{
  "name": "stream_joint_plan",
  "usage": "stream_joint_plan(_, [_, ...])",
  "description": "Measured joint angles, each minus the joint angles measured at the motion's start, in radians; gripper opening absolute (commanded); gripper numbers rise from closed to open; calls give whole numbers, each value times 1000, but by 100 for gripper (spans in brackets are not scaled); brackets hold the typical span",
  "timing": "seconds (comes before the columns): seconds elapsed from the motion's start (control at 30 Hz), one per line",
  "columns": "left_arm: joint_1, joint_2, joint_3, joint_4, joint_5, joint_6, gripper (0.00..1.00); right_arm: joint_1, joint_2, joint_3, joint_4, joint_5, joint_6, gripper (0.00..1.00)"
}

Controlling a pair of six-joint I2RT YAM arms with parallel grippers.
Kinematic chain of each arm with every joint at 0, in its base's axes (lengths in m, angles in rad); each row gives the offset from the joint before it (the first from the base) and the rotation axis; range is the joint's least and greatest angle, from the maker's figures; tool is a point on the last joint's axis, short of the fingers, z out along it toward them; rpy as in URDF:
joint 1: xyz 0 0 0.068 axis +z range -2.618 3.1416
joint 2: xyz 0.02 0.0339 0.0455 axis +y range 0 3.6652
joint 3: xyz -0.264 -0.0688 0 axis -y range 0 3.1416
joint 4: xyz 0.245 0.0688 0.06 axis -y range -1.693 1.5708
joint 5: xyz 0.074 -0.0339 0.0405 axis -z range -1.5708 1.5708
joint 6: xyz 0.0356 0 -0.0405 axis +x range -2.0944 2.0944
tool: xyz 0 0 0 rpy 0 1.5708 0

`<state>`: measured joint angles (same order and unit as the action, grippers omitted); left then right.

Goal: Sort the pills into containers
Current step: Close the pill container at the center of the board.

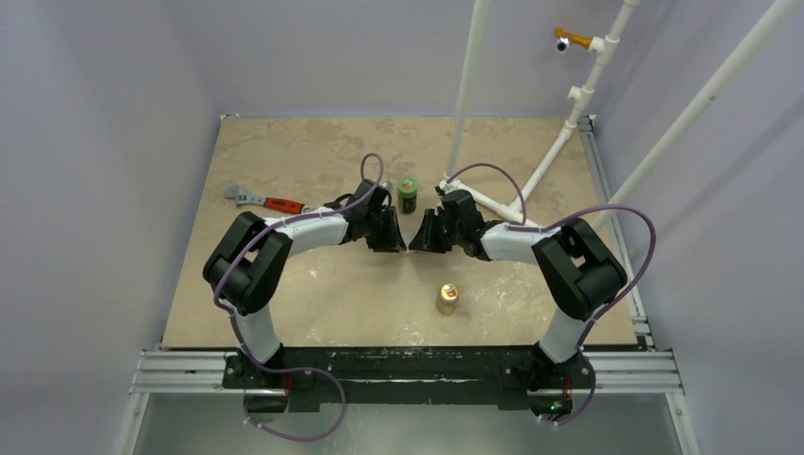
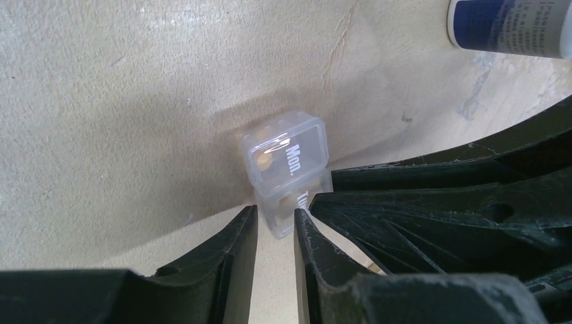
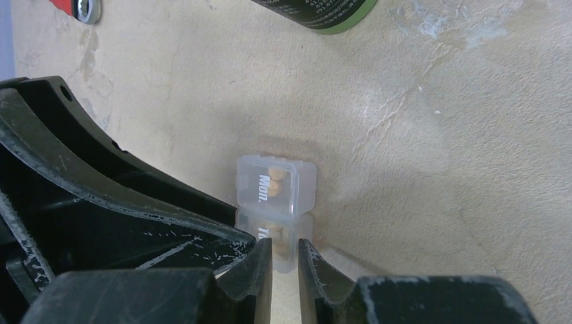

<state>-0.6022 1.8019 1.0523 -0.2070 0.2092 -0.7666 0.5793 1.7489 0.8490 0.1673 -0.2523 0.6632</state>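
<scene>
The container (image 3: 276,192) is a small clear case on the table with lids marked "Mon." and "Tu". Tan pills (image 3: 273,179) lie inside the Mon. cell, and more show in the other cell. My left gripper (image 2: 275,217) has its fingertips against the case (image 2: 287,158) at its near end. My right gripper (image 3: 285,246) comes from the opposite side. Its tips are closed on the Tu end, gripping it. From above, both grippers (image 1: 410,233) meet nose to nose and hide the case.
A green bottle (image 1: 407,194) stands just behind the grippers. A tan-orange bottle (image 1: 447,298) is nearer the bases. A red-handled wrench (image 1: 265,201) lies at the left. White pipes (image 1: 493,204) cross the back right. A white and blue bottle (image 2: 506,27) lies nearby.
</scene>
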Motion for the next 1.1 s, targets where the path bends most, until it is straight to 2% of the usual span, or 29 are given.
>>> stream_joint_plan(0.1, [0,3,0,11,1,-1,16,-3,5,5,0,-1,0,15])
stream_joint_plan(0.23, [6,8,5,15,0,-10,0,-5,10,10,1,-2,0,15])
stream_joint_plan(0.7, [13,7,6,23,-2,-26,0,-11,14,16,-4,-2,0,17])
stream_joint_plan(0.77, [13,6,6,23,-2,-26,0,-11,14,21,-12,-2,0,20])
stream_joint_plan(0.83, [13,3,6,21,-1,-25,4,-11,14,27,-23,0,0,25])
stream_joint_plan(1.1, [10,-34,23,-30,-4,3,23,-11,13,72,-121,29,-13,53])
